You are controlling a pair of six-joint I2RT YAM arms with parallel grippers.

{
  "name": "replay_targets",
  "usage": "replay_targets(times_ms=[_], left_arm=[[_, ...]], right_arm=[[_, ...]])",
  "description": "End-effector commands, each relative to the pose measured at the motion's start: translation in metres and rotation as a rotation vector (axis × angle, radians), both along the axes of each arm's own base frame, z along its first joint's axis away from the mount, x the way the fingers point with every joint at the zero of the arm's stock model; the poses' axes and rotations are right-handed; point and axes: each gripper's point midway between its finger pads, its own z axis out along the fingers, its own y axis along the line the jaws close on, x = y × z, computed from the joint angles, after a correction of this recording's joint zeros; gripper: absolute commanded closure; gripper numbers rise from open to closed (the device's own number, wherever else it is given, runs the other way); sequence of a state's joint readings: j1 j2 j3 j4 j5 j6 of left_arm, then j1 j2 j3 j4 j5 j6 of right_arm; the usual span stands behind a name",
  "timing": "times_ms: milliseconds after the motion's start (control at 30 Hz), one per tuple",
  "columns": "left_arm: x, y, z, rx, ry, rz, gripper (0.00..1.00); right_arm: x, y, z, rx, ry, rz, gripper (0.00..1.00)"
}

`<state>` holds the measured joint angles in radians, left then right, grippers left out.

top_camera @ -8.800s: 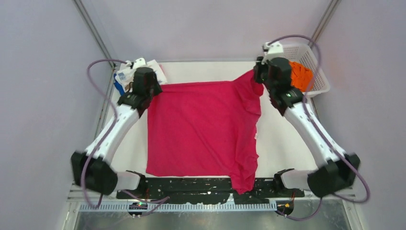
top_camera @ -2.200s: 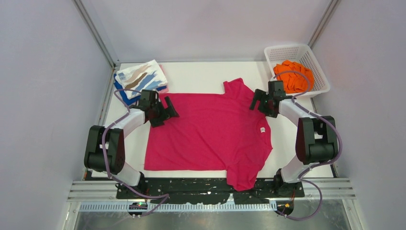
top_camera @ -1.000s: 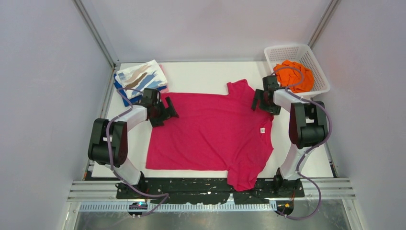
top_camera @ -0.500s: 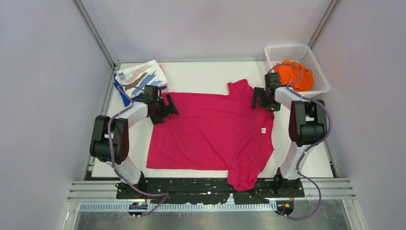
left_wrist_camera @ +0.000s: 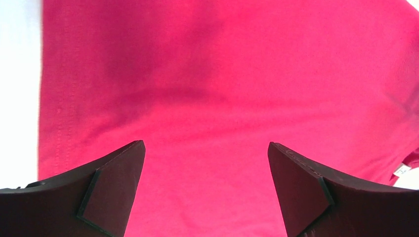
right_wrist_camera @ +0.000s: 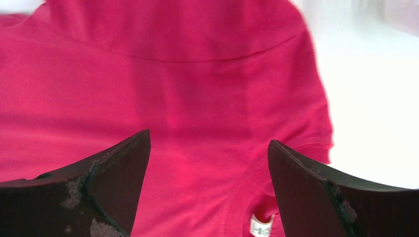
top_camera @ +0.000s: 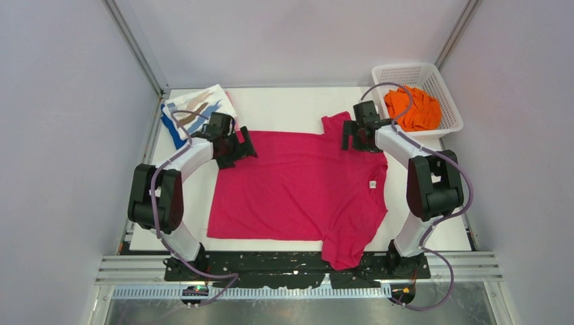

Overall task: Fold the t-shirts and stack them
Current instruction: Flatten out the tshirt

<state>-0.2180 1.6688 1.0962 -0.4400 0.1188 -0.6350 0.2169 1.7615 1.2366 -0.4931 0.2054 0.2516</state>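
Both left gripper (left_wrist_camera: 205,144) and right gripper (right_wrist_camera: 208,137) hang jaws apart, magenta t-shirt (top_camera: 298,189) beneath; a shallow pinch could catch one layer only.

Magenta tee (left_wrist_camera: 222,89) spread flat, L jaws wide apart above

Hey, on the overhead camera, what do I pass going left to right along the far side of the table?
Folded stack of t-shirts with a white, brown-and-blue-streaked one on top → open left gripper → open right gripper → white plastic lattice basket holding the orange t-shirt.
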Motion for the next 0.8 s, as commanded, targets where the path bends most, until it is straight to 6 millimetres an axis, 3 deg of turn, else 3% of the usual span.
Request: replay_targets(times_ms=[0,333,767], left_arm=[[0.008,-0.012,0.007,-0.032,-0.008,-0.036,0.0],[0.026,-0.019,-0.017,-0.036,0.068,-0.025,0.0],[0.064,-0.016,-0.022,-0.062,0.101,0.004,0.0]], right_arm=[[0.002,0.02,-0.002,0.064,-0.025,-0.033,0.05],[0.016,0.041,-0.044,0.144,0.053,-0.039,0.05],[0.067,0.043,-0.04,0.186,0.055,-0.065,0.05]])
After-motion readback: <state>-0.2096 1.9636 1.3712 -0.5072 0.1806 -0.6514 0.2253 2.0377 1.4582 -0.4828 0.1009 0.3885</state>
